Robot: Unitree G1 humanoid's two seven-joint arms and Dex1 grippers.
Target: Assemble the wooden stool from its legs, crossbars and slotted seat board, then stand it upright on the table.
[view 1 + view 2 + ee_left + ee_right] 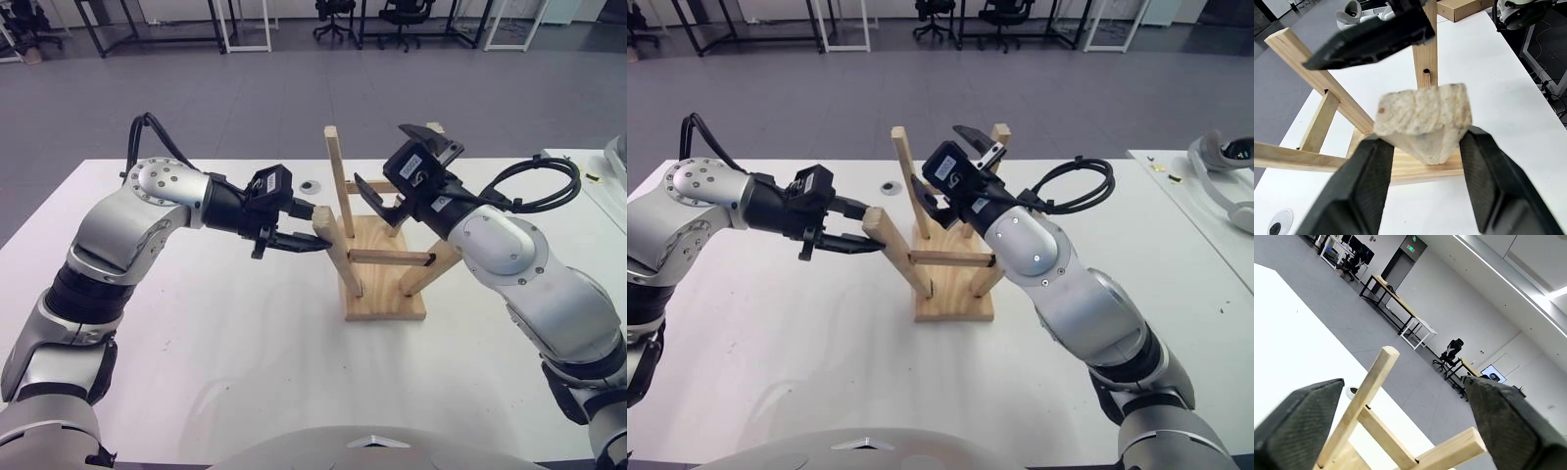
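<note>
Left hand [315, 228] clamped on stool leg [1422, 120] end, right hand [382, 154] wide open — empty

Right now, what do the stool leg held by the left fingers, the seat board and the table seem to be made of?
The stool leg: pale bare wood, probably softwood; curved growth rings show on its rough cut end. The seat board: the same light wood, matte, seemingly unvarnished. The table: smooth white top with soft glare, perhaps laminate; the look leaves it open.
</note>
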